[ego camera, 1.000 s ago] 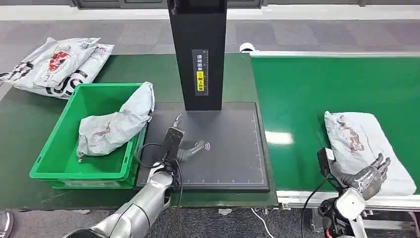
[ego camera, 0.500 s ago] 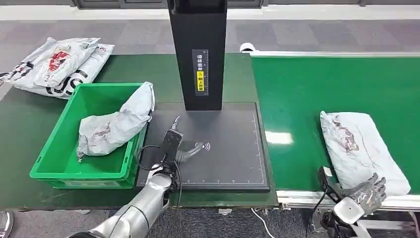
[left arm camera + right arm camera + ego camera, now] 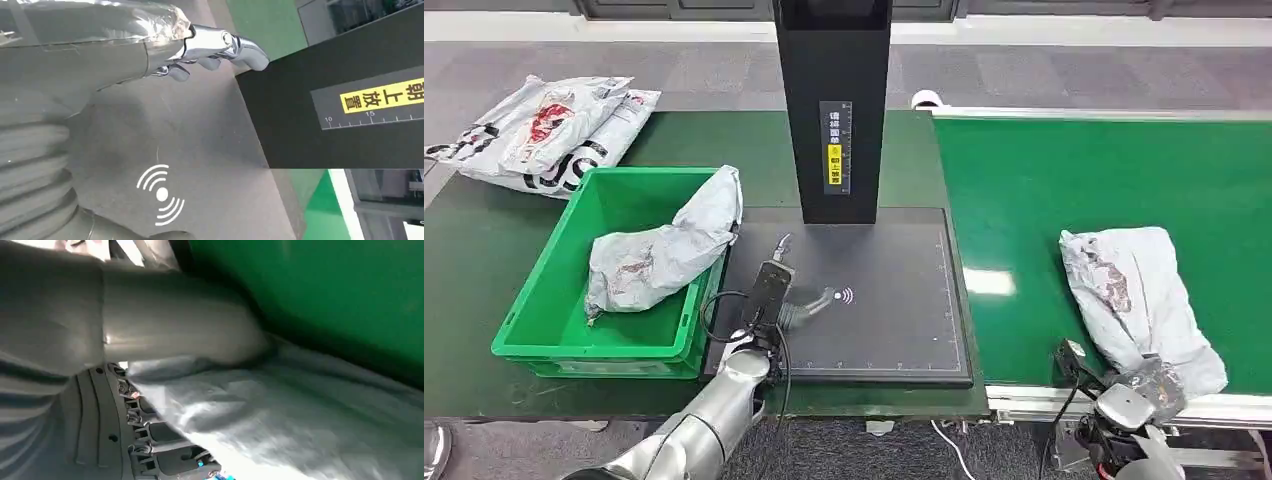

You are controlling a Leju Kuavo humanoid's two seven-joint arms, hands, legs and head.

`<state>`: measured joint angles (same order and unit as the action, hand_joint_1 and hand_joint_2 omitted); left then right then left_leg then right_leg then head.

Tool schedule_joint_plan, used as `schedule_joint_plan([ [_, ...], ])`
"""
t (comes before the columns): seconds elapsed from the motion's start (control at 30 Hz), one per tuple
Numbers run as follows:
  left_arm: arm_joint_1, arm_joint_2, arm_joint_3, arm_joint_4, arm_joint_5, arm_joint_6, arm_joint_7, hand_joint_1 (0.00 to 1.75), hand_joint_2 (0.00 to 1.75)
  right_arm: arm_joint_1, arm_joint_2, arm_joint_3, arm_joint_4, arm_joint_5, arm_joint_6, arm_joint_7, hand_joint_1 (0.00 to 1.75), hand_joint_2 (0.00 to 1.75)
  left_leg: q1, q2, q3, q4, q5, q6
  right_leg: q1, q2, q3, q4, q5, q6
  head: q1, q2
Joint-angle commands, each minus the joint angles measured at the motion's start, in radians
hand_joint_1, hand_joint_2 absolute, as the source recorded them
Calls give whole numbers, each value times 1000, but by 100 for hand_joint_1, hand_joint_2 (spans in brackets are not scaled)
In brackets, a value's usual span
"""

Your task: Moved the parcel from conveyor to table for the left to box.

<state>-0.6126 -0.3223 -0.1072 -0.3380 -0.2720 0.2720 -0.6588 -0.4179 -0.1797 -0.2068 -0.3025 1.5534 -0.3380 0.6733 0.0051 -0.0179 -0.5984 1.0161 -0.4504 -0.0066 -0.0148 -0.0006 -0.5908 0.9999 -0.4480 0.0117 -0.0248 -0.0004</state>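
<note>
On the black column (image 3: 832,110) you can see a grey label (image 3: 834,150) with a yellow strip (image 3: 382,96); the left wrist view lets you read the strip as 朝上放置; under it runs a white ruler scale with the numbers 10 and 15; the small characters higher on the label are too small for you to read in the head view. On the black scanning pad (image 3: 894,310) you will find a white wireless-wave sign (image 3: 161,195); its edges carry fine ruler ticks, numbers unreadable. The grey mailers (image 3: 544,130) at the table's far left bear large dark letters, partly folded away; you cannot read a whole word.
</note>
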Motion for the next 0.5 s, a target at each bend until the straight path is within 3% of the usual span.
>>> schedule_joint_plan([
  [0.03, -29, 11, 82, 31, -2, -9, 3, 0, 175, -5, 7, -7, 76, -11, 15, -11, 175, 175, 0, 2, 2, -2, 0, -1, 1, 1, 2, -2, 0, -1, 0, 0],
  [0.33, -30, 12, 92, 34, -9, -10, 4, 0, 175, -14, 12, -40, 71, -2, 6, -51, 175, 175, 1, 2, 4, -4, -1, -1, 2, 1, 3, -4, 0, -2, 0, 0],
  [0.4, -28, 14, 103, 32, -16, -5, 1, 0, 175, -24, 21, -66, 65, 13, -68, -90, 175, 175, 1, 2, 2, -2, -1, -1, 2, 1, 2, -2, -1, -1, 0, 0],
  [0.5, -19, 18, 121, 24, -17, 27, -6, 0, 175, -66, 46, -92, 41, -3, -329, -227, 175, 175, 1, 4, 2, -2, -1, -1, 1, 3, 0, -2, 0, -1, 0, 0],
])
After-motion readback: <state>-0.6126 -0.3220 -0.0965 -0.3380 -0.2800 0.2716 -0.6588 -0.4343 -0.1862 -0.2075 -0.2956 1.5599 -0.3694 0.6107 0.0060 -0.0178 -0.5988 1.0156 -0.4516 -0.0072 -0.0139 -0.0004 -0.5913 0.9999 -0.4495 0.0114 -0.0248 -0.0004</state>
